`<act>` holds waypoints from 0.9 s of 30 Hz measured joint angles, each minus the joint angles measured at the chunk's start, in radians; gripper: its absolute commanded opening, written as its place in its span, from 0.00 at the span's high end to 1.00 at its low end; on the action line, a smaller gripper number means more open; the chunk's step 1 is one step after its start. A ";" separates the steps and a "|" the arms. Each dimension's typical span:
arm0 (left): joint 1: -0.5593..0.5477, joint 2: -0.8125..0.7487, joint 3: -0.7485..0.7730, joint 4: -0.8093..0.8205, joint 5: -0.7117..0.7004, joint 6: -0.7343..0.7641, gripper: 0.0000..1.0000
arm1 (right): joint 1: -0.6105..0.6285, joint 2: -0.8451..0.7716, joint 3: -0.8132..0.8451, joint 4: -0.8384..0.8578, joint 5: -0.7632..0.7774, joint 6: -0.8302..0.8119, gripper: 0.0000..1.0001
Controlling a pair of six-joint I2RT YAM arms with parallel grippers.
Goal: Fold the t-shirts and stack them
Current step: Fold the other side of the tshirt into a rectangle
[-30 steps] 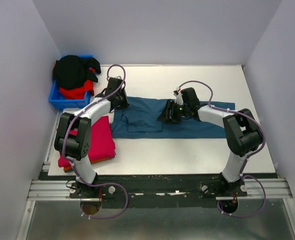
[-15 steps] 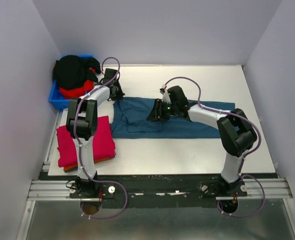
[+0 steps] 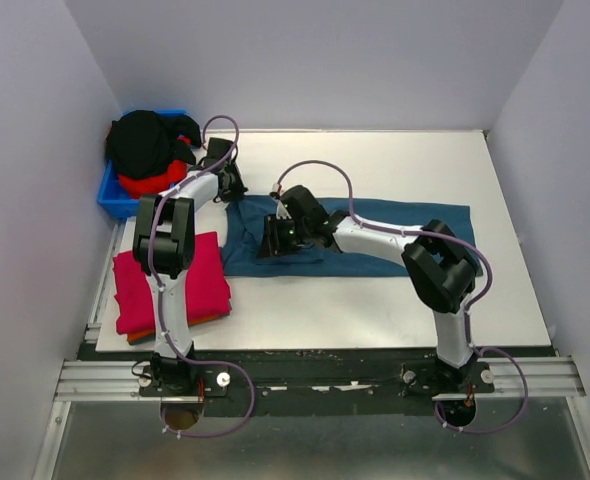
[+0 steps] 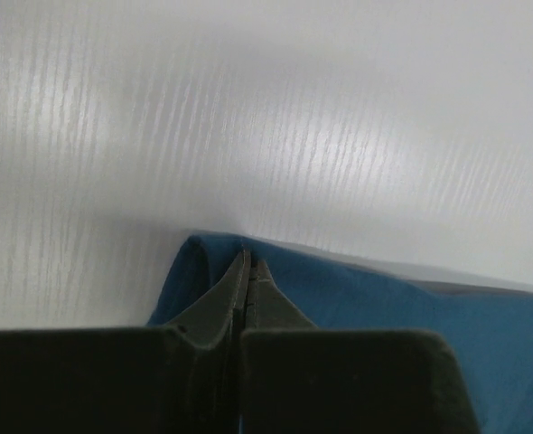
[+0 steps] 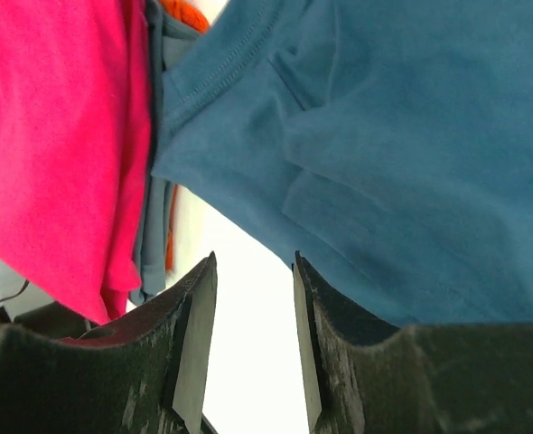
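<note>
1. So, the blue shirt (image 3: 395, 214) is lying spread out across the middle of the table (image 3: 375, 160), long side running left to right. It's flat but not folded down to size yet, so I'd say it's the one being worked on.
2. The left gripper (image 3: 231, 188) is pinched shut on the shirt's far left corner. Its own camera shows the fingertips (image 4: 248, 267) closed with a ridge of blue cloth bunched up against them. My guess is it's holding that corner so the cloth can't slide, about to let go of it.
3. The right gripper (image 3: 272, 238) is roughly half open with nothing in it. In its wrist view, bare table shows through the gap, and the shirt's near left hem sits just ahead of the tips. It looks like it's lining up on that near corner.
4. Pose-wise, the left arm is stretched straight out from its base to the far edge of the shirt, wrist low. The right arm reaches way across to the left, with its forearm low over the cloth and its elbow bent at the near right.
5. The pink shirt (image 3: 175, 275) sits folded on top of the pile at the near left, just beside the blue one. An orange shirt (image 5: 190, 11) peeks out underneath it.
6. A black shirt (image 3: 143, 142) and a red shirt (image 3: 150, 185) are heaped in the bin (image 3: 118, 203) at the far left, waiting their turn.
</note>
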 measured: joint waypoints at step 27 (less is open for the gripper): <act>-0.005 -0.292 -0.310 0.120 0.025 -0.042 0.75 | 0.124 0.207 0.295 -0.288 0.348 -0.071 0.82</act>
